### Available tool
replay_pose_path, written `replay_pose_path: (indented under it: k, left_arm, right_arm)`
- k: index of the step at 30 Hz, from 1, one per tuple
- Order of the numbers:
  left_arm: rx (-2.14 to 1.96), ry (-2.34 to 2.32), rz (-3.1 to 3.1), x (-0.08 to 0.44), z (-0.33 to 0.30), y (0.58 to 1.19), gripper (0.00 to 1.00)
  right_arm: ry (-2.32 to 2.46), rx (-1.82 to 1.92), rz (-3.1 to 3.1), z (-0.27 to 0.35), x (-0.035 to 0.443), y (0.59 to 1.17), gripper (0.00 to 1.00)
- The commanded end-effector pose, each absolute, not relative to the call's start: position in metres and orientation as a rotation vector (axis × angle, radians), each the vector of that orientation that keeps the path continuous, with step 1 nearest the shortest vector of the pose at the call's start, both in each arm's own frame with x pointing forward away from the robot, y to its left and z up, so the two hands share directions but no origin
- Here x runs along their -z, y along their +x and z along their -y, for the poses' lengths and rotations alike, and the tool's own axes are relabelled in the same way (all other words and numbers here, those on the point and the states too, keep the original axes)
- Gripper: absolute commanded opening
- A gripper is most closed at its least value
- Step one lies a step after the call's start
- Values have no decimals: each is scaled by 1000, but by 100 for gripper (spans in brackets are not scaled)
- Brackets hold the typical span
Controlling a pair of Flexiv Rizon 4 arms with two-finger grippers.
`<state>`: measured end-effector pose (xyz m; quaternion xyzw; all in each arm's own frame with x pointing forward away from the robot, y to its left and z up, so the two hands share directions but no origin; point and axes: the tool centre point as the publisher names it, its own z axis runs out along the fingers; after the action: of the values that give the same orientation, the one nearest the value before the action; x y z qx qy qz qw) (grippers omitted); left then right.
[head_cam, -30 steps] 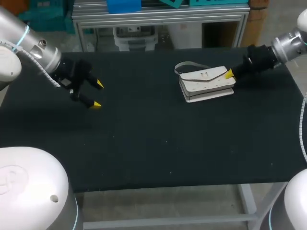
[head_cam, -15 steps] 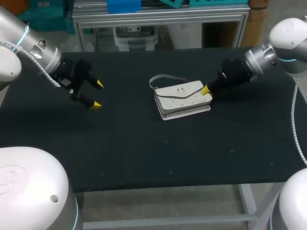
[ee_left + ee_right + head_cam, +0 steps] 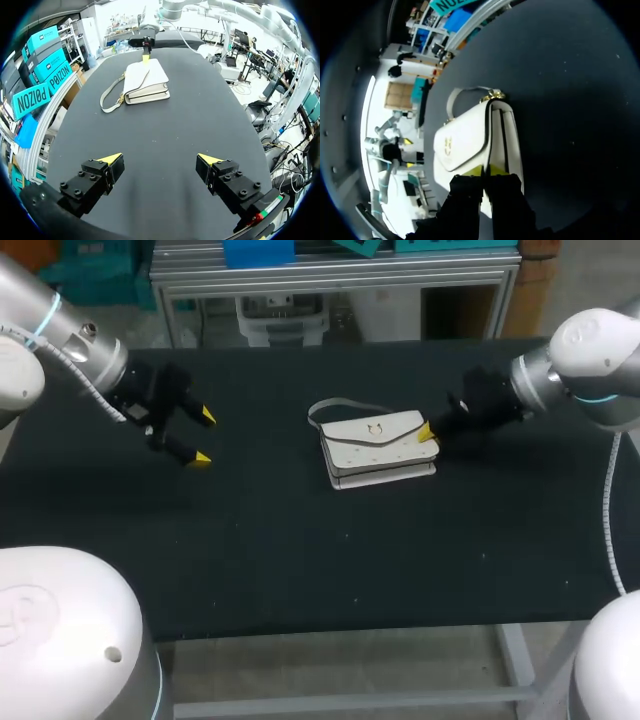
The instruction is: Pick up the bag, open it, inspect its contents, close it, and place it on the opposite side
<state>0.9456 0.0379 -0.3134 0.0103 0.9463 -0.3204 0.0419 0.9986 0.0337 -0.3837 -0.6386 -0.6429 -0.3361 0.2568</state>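
Glossy white, rounded arm casings (image 3: 22, 375) were ringed with thin cyan bands; black, screw-studded fingers (image 3: 92, 182) were tipped in bright yellow.

Bkgd is mostly the table (image 3: 300, 540): wide, rectangular, w/ a matte black top, prob. a mat or cloth cover, can't tell which. Small pale specks dot the surface. Front edge sits on a pale metal frame (image 3: 400, 702), w/ one leg (image 3: 512, 660) showing under it. Light is soft & even from above; left wrist view shows a faint grey sheen on the top.
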Motion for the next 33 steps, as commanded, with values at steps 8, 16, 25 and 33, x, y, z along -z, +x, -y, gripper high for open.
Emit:
replay_pose_path:
  k: [8, 16, 25, 33]
  left_arm:
    - [982, 32, -2895, 314, -38, 946, 100]
    - [982, 32, -2895, 314, -38, 946, 100]
    - [982, 32, -2895, 314, -38, 946, 100]
    - [982, 32, -2895, 314, -38, 946, 100]
  right_arm:
    - [-1658, 1110, 1706, -56, 380, 982, 0]
    - [-1603, 1132, 1677, -95, 371, 957, 0]
    - [-1662, 1111, 1690, -137, 365, 935, 0]
    - [-1687, 1114, 1637, -159, 379, 925, 0]
